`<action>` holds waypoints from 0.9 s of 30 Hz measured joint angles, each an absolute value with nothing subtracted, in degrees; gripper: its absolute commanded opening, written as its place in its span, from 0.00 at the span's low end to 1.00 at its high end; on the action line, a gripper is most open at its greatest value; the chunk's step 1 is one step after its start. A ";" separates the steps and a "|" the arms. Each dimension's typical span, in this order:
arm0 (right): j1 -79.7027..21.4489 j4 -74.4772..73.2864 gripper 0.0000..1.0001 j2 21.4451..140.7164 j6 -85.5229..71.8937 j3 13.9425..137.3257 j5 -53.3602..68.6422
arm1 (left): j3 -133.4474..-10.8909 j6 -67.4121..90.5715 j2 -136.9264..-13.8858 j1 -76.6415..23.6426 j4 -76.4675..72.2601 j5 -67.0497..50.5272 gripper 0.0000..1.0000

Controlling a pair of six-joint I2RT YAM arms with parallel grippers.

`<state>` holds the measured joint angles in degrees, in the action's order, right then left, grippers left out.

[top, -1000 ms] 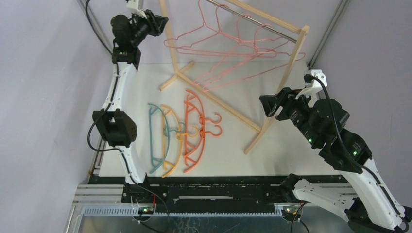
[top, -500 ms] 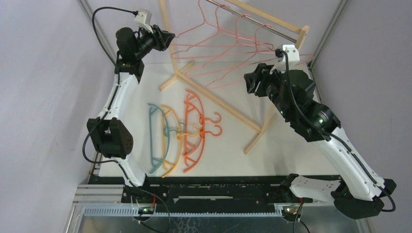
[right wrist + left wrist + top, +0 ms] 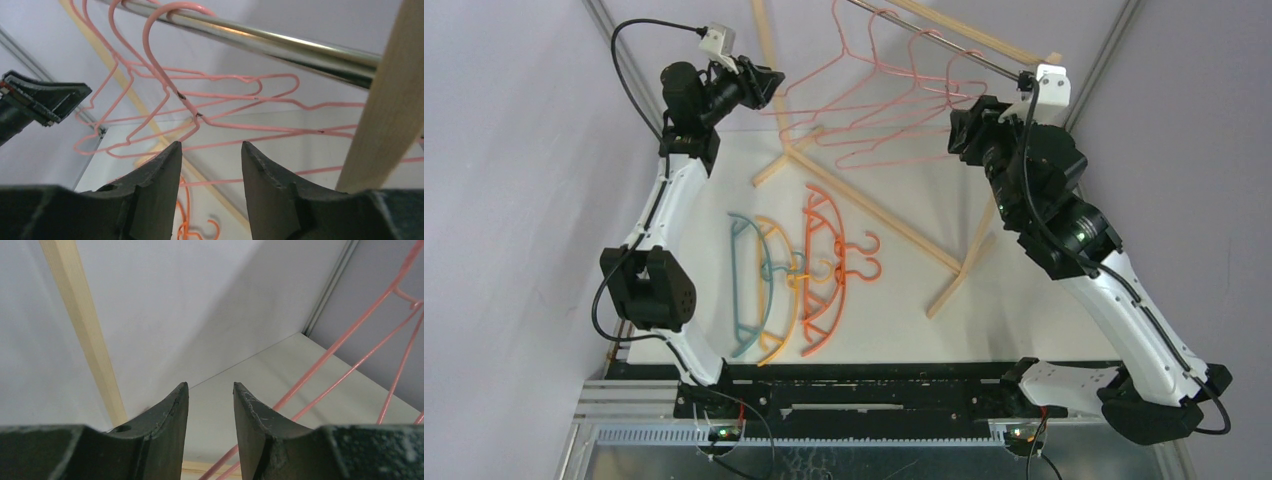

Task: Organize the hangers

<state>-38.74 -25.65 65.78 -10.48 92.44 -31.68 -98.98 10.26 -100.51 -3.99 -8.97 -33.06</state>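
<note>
— Looking across your tabletop (image 3: 904, 300), what do you find on it?

— You have four curved plastic hangers lying side by side in the middle, nearer the left edge: the teal hanger (image 3: 746, 285) on the left, the yellow hanger (image 3: 776, 290) touching it, and two overlapping orange hangers (image 3: 824, 265) on the right, their hooks lying free. The wooden rack (image 3: 894, 222) stands at the far side, its base bar running diagonally toward the right edge.

— And the wire ones?

— Your pink wire hangers (image 3: 874, 100) hang in a bunch from the metal rod (image 3: 280, 47) near the far edge, hooks over it.

— Where is your left gripper (image 3: 210, 405)?

— You have it raised at the far left corner, beside the rack's wooden upright (image 3: 82, 325). Its fingers stand partly open with only air between them; a pink wire passes just to the right and below, and you cannot tell whether it touches.

— And your right gripper (image 3: 211, 165)?

— It is raised near the far right corner, just under the rod. Its fingers stand partly apart and grip nothing; the neck of the nearest pink hanger sits just above the gap, not between the fingers.
</note>
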 measured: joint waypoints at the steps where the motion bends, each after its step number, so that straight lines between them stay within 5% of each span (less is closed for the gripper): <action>1: -38.57 -24.64 0.49 66.26 -10.00 92.44 -32.21 | -98.98 10.31 -100.49 -3.99 -8.99 -33.23 0.43; 7: -37.30 -20.47 0.18 70.87 -6.52 92.44 -34.26 | -95.90 10.24 -99.02 -3.77 -9.34 -33.45 0.43; 27: -34.63 -13.89 0.18 88.16 -1.34 102.69 -32.16 | -85.36 10.11 -89.32 1.41 -9.96 -35.20 0.43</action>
